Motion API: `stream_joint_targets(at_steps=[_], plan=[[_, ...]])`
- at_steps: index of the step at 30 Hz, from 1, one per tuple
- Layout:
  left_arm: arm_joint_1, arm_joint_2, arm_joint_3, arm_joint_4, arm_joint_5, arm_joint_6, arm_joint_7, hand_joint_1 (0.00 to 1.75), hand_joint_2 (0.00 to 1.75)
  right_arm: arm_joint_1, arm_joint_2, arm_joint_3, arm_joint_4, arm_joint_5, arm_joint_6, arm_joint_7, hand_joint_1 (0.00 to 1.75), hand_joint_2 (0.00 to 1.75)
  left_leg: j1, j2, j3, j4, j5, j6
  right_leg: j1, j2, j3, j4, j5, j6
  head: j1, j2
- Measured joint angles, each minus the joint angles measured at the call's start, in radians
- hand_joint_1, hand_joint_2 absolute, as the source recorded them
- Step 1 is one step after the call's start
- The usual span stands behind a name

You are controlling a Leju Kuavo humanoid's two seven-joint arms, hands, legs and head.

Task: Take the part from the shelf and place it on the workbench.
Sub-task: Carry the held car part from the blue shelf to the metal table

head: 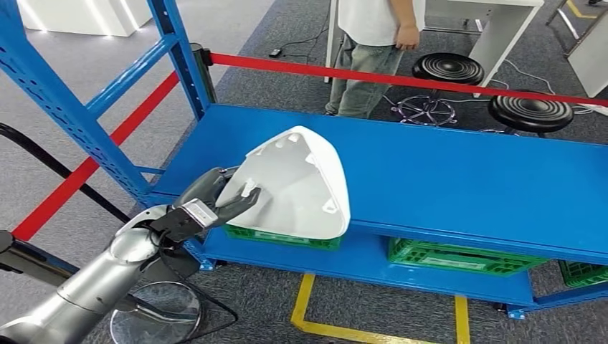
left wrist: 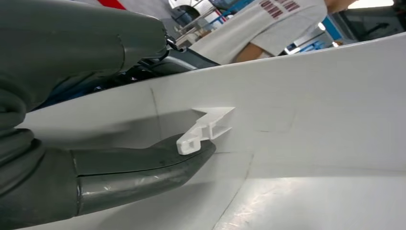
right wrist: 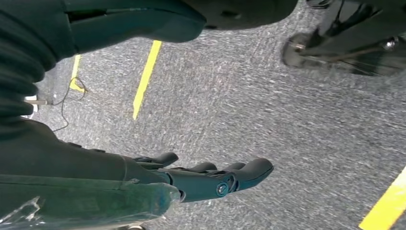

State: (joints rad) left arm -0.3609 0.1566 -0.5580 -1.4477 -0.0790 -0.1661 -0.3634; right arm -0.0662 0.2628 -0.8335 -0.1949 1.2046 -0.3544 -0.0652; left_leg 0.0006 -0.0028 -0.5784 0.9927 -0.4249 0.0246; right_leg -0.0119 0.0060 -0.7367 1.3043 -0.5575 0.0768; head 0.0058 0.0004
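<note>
My left hand [head: 208,204] grips a large white moulded shell part [head: 297,183] by its left rim, holding it just in front of the blue shelf [head: 459,172]. In the left wrist view the fingers lie on the outside and the dark thumb [left wrist: 143,170] presses against the part's inner wall [left wrist: 311,110] beside a small white clip [left wrist: 206,127]. My right hand [right wrist: 210,179] hangs over the grey carpet with its fingers held out straight and nothing in them.
Green crates [head: 459,258] sit on the shelf's lower level. A red barrier tape [head: 401,77] runs behind the shelf, with a person [head: 376,50] and two black stools [head: 530,111] beyond. Yellow floor lines [head: 308,308] mark the carpet below.
</note>
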Motion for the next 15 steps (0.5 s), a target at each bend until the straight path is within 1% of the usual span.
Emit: stream_joint_targets(at_steps=[1, 2, 4, 5, 6, 8, 9, 10, 11, 12, 13, 14, 15], plan=[[0.002, 0.001, -0.002, 0.000, -0.002, -0.001, -0.001, 1.75, 1.75, 0.000, 0.000, 0.000, 0.000, 0.000, 0.000, 0.000, 0.00, 1.75, 0.000, 0.000, -0.007, 0.001, 0.006, -0.002, 0.000, 0.000, 0.021, -0.017, 0.009, 0.000, 0.000, 0.000], [0.003, 0.002, -0.003, 0.000, -0.003, -0.001, -0.002, 1.75, 1.75, 0.000, 0.000, 0.000, 0.000, 0.000, 0.000, 0.000, 0.00, 1.75, 0.000, 0.000, -0.013, 0.001, 0.011, -0.004, 0.000, 0.000, 0.061, -0.073, 0.032, -0.002, 0.000, 0.000], [0.002, 0.004, -0.005, -0.001, -0.004, -0.001, -0.002, 1.75, 1.75, -0.002, 0.000, 0.000, 0.000, 0.000, 0.001, 0.000, 0.00, 1.75, -0.001, 0.000, -0.022, 0.004, 0.019, -0.013, 0.000, 0.001, 0.153, -0.217, 0.070, -0.007, 0.000, 0.000], [0.002, 0.005, -0.006, -0.002, -0.004, -0.001, -0.003, 1.75, 1.75, -0.004, 0.001, 0.000, 0.000, 0.001, 0.001, -0.001, 0.00, 1.75, -0.002, 0.000, -0.025, 0.005, 0.025, -0.018, 0.001, 0.002, 0.182, -0.265, 0.080, -0.011, -0.001, 0.000], [0.001, 0.006, -0.007, -0.003, -0.004, -0.001, -0.003, 1.75, 1.75, -0.005, 0.001, 0.000, 0.000, 0.001, 0.001, -0.001, 0.00, 1.75, -0.004, 0.000, -0.029, 0.005, 0.031, -0.023, 0.002, 0.003, 0.192, -0.285, 0.082, -0.017, -0.001, 0.000], [0.001, 0.008, -0.009, -0.005, -0.005, -0.001, -0.003, 1.75, 1.75, -0.003, 0.002, 0.000, 0.000, 0.001, 0.002, -0.001, 0.00, 1.75, -0.004, -0.001, -0.034, 0.003, 0.042, -0.034, 0.005, 0.003, 0.186, -0.284, 0.093, -0.031, -0.002, 0.000], [0.001, 0.009, -0.010, -0.005, -0.005, -0.001, -0.004, 1.75, 1.75, -0.002, 0.003, 0.000, 0.000, 0.001, 0.002, -0.001, 0.00, 1.75, -0.003, -0.001, -0.039, 0.006, 0.038, -0.040, 0.004, 0.002, 0.180, -0.284, 0.100, -0.040, -0.002, 0.000], [0.001, 0.010, -0.010, -0.005, -0.005, -0.001, -0.004, 1.75, 1.75, -0.002, 0.003, 0.000, 0.000, 0.001, 0.002, 0.000, 0.00, 1.75, -0.002, -0.001, -0.049, 0.023, 0.019, -0.045, 0.003, 0.001, 0.172, -0.285, 0.108, -0.049, -0.003, 0.000], [0.001, 0.012, -0.010, -0.006, -0.005, -0.001, -0.004, 1.75, 1.75, -0.003, 0.003, 0.000, 0.000, 0.001, 0.002, 0.000, 0.00, 1.75, -0.001, -0.001, -0.065, 0.059, -0.013, -0.051, 0.001, 0.000, 0.161, -0.286, 0.117, -0.056, -0.005, 0.000], [0.001, 0.013, -0.010, -0.006, -0.005, -0.001, -0.004, 1.75, 1.75, -0.004, 0.003, 0.000, 0.000, 0.001, 0.002, -0.001, 0.00, 1.75, 0.000, -0.001, -0.087, 0.115, -0.057, -0.055, 0.001, -0.001, 0.150, -0.286, 0.125, -0.061, -0.007, 0.000], [0.002, 0.013, -0.010, -0.006, -0.005, -0.001, -0.004, 1.75, 1.75, -0.004, 0.003, 0.000, 0.000, 0.001, 0.002, -0.001, 0.00, 1.75, 0.001, -0.001, -0.110, 0.183, -0.100, -0.058, 0.001, -0.001, 0.138, -0.286, 0.133, -0.063, -0.009, 0.000], [0.002, 0.013, -0.010, -0.006, -0.005, -0.001, -0.004, 1.75, 1.75, -0.004, 0.003, 0.000, 0.000, 0.001, 0.002, -0.001, 0.00, 1.75, 0.001, -0.001, -0.127, 0.243, -0.132, -0.060, 0.002, -0.001, 0.126, -0.286, 0.141, -0.063, -0.009, 0.000], [0.003, 0.014, -0.011, -0.006, -0.005, -0.001, -0.004, 1.75, 1.75, -0.003, 0.003, 0.000, 0.000, 0.001, 0.002, -0.001, 0.00, 1.75, 0.001, -0.001, -0.132, 0.277, -0.147, -0.060, 0.002, -0.002, 0.114, -0.286, 0.150, -0.063, -0.009, 0.000]])
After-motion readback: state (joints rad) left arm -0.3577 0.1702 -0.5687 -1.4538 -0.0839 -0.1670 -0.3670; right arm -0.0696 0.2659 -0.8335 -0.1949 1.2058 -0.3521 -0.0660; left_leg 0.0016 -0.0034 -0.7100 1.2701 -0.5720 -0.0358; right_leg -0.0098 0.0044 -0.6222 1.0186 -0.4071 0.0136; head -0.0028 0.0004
